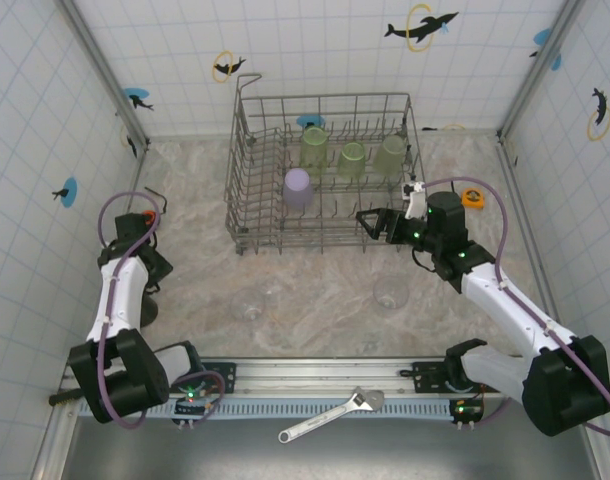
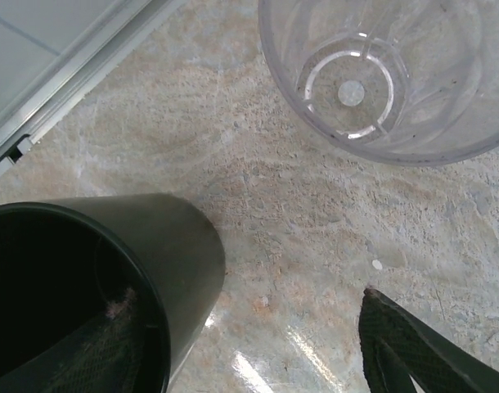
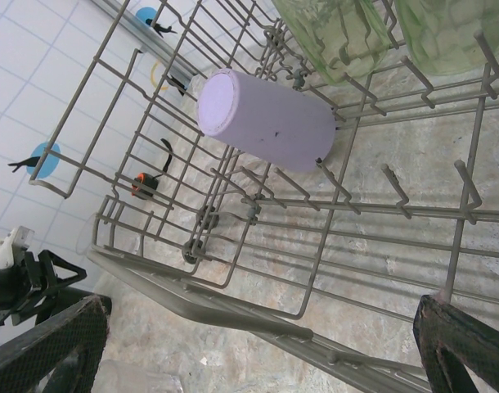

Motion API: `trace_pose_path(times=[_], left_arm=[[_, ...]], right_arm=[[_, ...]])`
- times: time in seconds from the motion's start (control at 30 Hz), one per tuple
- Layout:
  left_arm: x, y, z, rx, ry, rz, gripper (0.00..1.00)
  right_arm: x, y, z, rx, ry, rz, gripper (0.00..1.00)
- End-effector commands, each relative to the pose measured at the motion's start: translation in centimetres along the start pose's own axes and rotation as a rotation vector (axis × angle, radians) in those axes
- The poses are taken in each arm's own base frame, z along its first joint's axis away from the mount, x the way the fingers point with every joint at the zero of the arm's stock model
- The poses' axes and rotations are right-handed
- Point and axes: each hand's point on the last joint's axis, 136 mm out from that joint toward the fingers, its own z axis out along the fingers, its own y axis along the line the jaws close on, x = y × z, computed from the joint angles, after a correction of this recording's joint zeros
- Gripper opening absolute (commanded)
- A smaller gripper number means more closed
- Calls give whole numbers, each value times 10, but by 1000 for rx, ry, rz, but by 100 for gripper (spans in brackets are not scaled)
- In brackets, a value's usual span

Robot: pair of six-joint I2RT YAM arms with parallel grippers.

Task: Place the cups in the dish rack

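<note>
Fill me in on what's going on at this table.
Two robot arms are loading cups into the dish rack. Three green cups and a lavender cup already sit in it. The left end effector straddles the wall of the black mug, one finger inside, not yet pinched. The right end effector hangs open and empty at the rack's near side. Two clear cups wait on the table.

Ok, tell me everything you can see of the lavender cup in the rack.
The lavender cup is an opaque, matte, plastic-looking tumbler, plain-walled and slightly tapered, with a tiny dark speck on its side. It sits inverted, flat closed base showing, mouth down among the tines of the dish rack, in the rack's left part. Tines touch it; the green cups stand apart, farther back.
</note>
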Motion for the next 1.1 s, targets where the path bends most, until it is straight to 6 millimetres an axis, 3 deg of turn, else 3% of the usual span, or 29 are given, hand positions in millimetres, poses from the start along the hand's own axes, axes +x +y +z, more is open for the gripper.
trace_pose_path(times=[0.0, 0.23, 0.37, 0.67, 0.77, 1.07], left_arm=[[4, 1, 4, 0, 20, -4, 65], [3, 4, 2, -11, 11, -13, 45], [4, 3, 4, -13, 24, -6, 39], [11, 2, 5, -8, 68, 15, 5], [14, 0, 7, -1, 88, 24, 0], [13, -3, 1, 25, 74, 28, 0]], right_arm=[[-17, 13, -2, -17, -29, -25, 99], [-21, 16, -3, -23, -35, -31, 99], [-23, 17, -4, -24, -42, -33, 99], [-26, 17, -5, -26, -48, -33, 99], [-27, 19, -6, -31, -51, -35, 99], [-29, 19, -10, -29, -61, -36, 99]])
